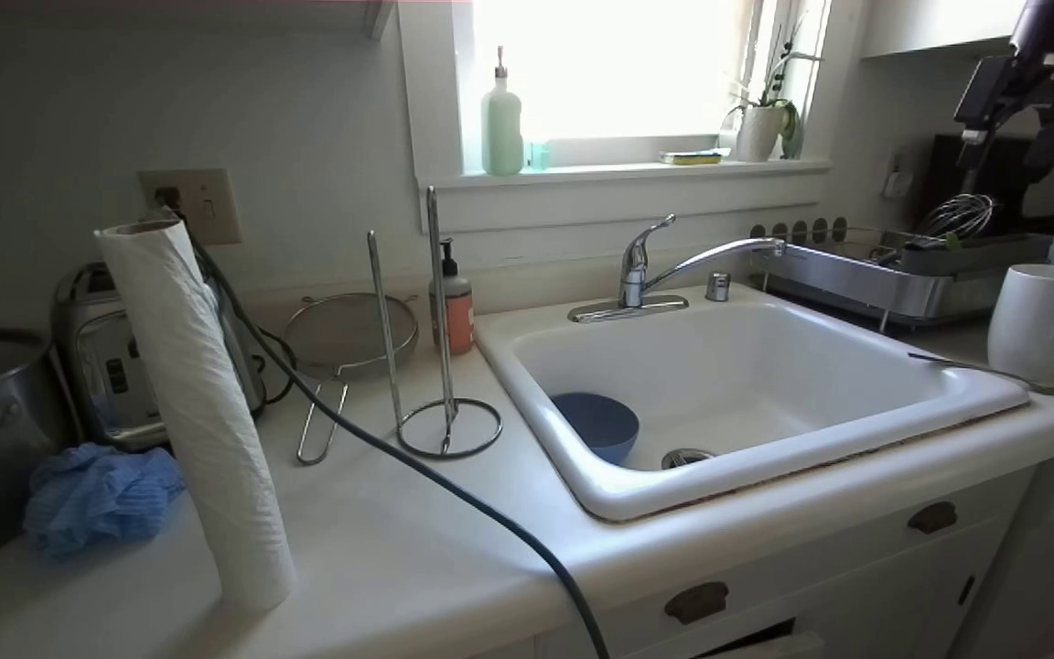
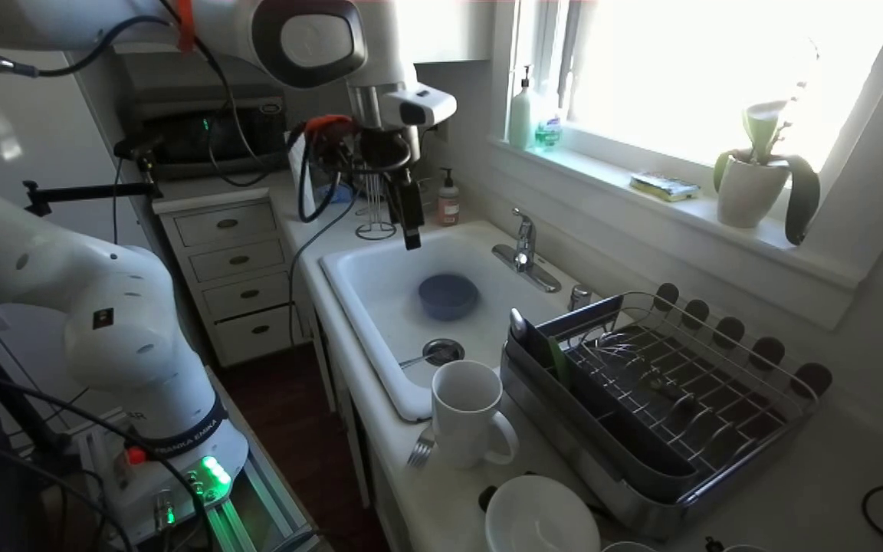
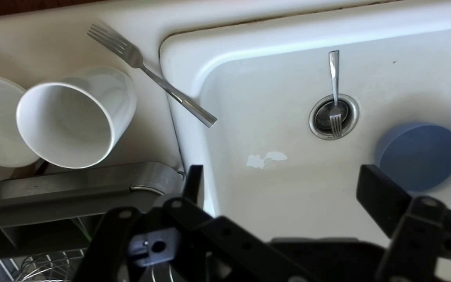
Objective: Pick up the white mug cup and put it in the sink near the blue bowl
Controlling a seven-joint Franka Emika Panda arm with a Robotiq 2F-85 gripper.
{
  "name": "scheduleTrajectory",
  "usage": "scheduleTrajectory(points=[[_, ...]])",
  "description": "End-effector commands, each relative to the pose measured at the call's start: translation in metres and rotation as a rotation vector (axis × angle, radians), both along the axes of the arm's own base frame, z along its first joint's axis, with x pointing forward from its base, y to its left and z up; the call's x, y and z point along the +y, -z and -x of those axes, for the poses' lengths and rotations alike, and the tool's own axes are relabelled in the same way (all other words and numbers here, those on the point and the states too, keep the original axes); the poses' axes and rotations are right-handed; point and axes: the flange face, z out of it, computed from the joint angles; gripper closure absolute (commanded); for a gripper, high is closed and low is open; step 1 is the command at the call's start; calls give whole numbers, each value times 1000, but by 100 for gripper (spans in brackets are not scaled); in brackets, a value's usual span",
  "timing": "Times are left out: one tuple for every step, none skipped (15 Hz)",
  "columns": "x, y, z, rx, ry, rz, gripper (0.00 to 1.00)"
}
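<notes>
The white mug cup [image 1: 1044, 320] stands upright on the counter beside the sink's end, handle visible in an exterior view [image 2: 461, 425]. It also shows in the wrist view [image 3: 119, 100]. The sink [image 1: 811, 458] is a white basin, with its rim also in the wrist view [image 3: 184, 58]. The blue bowl [image 2: 448, 297] sits upright inside the sink and shows in the wrist view [image 3: 421, 156]. My gripper [image 3: 281, 176] is open and empty, high above the sink, with its fingers wide apart. It also shows in an exterior view [image 1: 1007, 151]. The mug is apart from it.
A dish rack [image 2: 641, 414] stands beside the mug and sink. A fork [image 3: 151, 74] lies across the sink rim near the mug; another fork [image 3: 334, 78] lies at the drain. A white bowl [image 2: 541, 517] is close to the mug. The faucet [image 1: 637, 275] rises behind the sink.
</notes>
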Motion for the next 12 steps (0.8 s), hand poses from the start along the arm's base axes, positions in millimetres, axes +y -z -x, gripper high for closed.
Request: scheduleTrajectory(points=[[-44,11,-3,8,27,39,0],[-55,15,-1,11,42,46,0],[-67,18,2,15,55,51,0],[-77,22,6,17,64,47,0],[-86,25,8,16,67,40,0],[-94,30,11,19,68,27,0],[-102,36,14,11,67,32,0],[-109,42,15,11,69,24,0],[-114,49,13,-4,75,15,0],[-118,57,12,-3,87,8,0],[-122,66,11,9,95,15,0],[-112,50,15,4,95,8,0]])
